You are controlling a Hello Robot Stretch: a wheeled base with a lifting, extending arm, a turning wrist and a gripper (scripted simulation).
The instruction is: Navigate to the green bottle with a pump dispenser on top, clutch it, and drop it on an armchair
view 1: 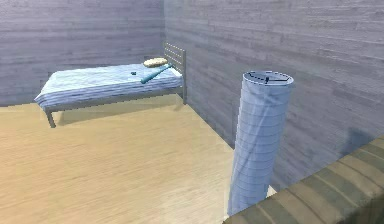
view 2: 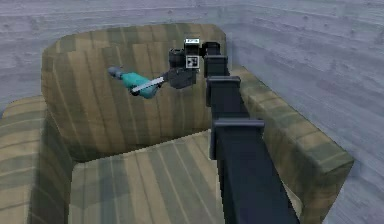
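My pincer holds the bottle; the armchair seat lies below it. Caution: dropped from here, it may bounce off and roll away

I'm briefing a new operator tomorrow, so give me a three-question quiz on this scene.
1. True or false: the teal-green bottle hangs at the far end of the gripper, clear of every surface.
2. In the arm side view, what lies behind the bottle? A) bare wooden floor B) the backrest of the olive striped fabric armchair C) a round table
3. In the forward view, which piece of furniture stands by the far wall?

Key: 1 true; 2 B; 3 the metal-framed bed with a pale blue cover.
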